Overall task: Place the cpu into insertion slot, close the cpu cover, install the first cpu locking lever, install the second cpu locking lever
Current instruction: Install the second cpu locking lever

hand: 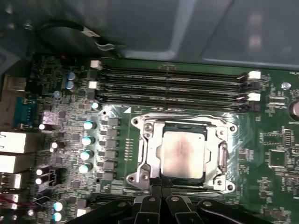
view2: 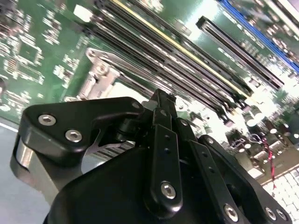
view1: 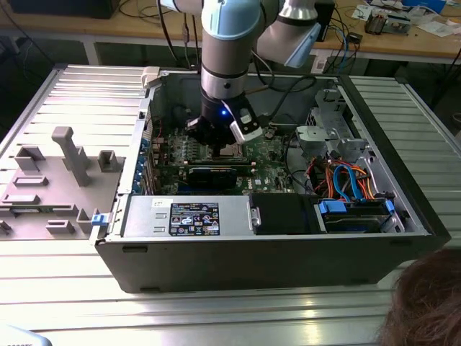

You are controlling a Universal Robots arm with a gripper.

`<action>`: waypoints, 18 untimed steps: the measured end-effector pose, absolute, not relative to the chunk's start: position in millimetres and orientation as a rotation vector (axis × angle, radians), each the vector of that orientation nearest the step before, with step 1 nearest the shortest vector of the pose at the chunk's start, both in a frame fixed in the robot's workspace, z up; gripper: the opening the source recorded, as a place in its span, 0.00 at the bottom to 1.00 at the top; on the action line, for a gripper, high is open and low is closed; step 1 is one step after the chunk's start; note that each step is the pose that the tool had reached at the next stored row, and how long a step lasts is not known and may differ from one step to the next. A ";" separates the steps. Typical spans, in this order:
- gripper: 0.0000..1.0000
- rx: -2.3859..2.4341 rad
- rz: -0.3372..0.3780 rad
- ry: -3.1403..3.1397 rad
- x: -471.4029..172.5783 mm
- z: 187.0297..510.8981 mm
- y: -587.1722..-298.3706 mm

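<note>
Cpu, small flat square chip with dull silver-grey metal top (hand: 183, 154): seated in square metal-rimmed insertion slot (hand: 136, 122), thin silver cpu cover frame (hand: 152, 154) lying flat around it. Black end effector (hand: 161, 185), fingertips pressed together, at one slot edge. Long black memory slots (hand: 173, 86) just beside the opposite edge; green circuit board (hand: 275, 135) all around.

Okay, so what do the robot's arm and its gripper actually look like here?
The arm is a thick round tube, silver-grey with pale blue joint caps. A small blue light glows near its wrist, beside a white bracket. The gripper is matt black, built from flat linkage bars pinned with silver screws.
</note>
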State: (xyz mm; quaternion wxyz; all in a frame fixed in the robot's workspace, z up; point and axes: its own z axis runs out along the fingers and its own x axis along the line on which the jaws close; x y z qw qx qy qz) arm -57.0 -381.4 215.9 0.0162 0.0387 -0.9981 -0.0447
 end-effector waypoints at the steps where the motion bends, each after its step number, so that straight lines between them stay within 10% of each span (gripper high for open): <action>1: 0.11 0.119 -0.139 -3.099 -51.7 215.9 -381.4; 18: 0.11 0.118 -0.139 -3.081 -8.1 216.0 -369.9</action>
